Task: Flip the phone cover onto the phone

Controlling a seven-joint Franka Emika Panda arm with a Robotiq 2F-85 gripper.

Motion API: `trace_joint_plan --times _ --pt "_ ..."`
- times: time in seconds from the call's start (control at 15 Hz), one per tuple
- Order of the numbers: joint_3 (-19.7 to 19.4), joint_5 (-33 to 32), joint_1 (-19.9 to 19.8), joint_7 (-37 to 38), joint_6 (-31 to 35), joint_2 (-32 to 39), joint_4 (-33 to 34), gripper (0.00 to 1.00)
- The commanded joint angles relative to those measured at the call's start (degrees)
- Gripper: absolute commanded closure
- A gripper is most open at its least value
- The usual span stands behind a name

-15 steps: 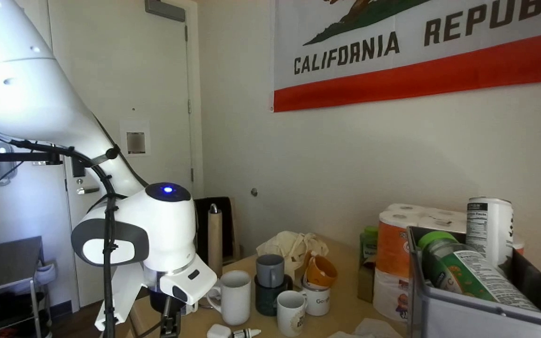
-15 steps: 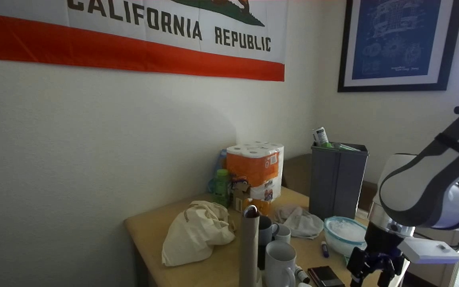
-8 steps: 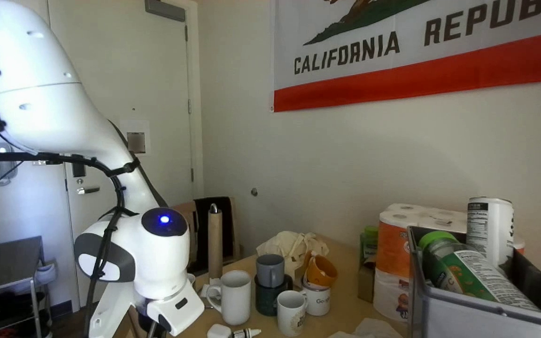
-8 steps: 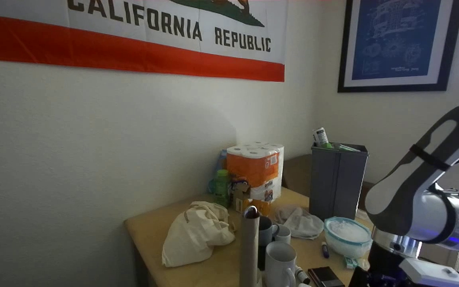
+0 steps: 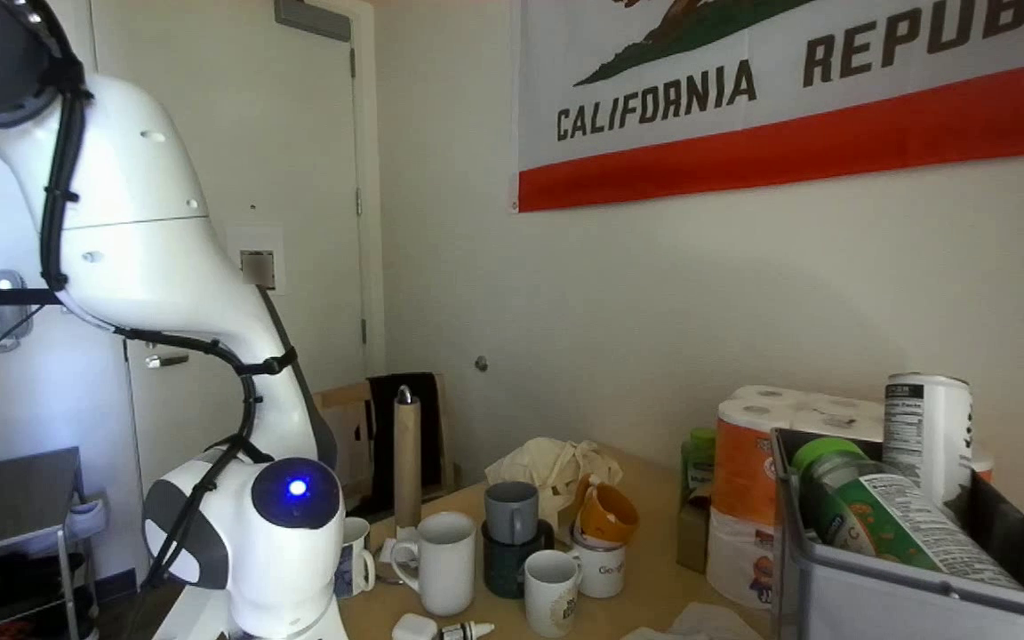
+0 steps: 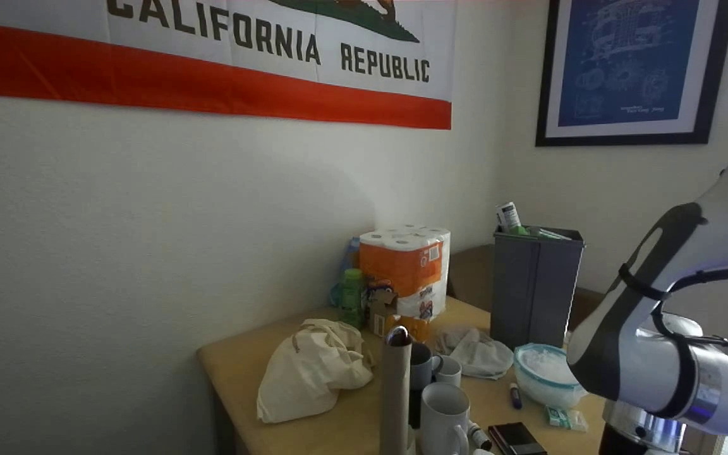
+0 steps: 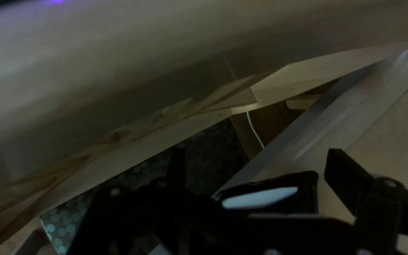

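A dark flat thing with a reddish-brown edge, apparently the phone or its cover [image 6: 517, 438], lies on the table at the bottom of an exterior view. In the wrist view a black, flat-looking thing with a bright reflection [image 7: 260, 198] shows between my gripper's fingers near the table edge. I cannot tell whether this is the phone, its cover or both. My gripper [image 7: 257, 157] is open, with its black fingers [image 7: 347, 177] wide apart and nothing clasped. It is below the frame in both exterior views. Its dark body hides the near part of the thing.
White mug [image 5: 446, 563], patterned mug [image 5: 353, 557], cardboard tube [image 5: 407, 462] and a small white bottle [image 5: 463, 631] stand or lie near the arm. A teal-rimmed bowl [image 6: 548, 374], marker [image 6: 515, 396] and packet [image 6: 566, 418] are beside it. The table edge [image 7: 275, 152] drops to floor.
The arm has come down, so the gripper has left the bottom of both exterior views. The patterned mug and the packet have come into sight. The dark flat thing on the table has not moved.
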Motion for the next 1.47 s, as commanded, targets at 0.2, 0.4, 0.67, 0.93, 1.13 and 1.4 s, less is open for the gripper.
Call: trace_joint_plan --times 0.2,0.4,0.67,0.93,1.13,1.4 --pt "1.68 18.47 -0.65 -14.62 0.85 4.65 4.26 0.0" --pt "1.53 24.06 0.19 -19.53 2.47 6.16 5.42 0.0" --pt "1.2 30.05 1.02 -25.2 4.35 6.99 6.58 0.0" --pt "1.21 32.36 1.89 -28.33 6.55 5.55 6.7 0.0" --pt "1.39 30.89 2.97 -27.08 8.41 5.02 6.62 0.0" --pt "1.35 29.94 4.34 -26.61 10.13 4.3 6.47 0.0"
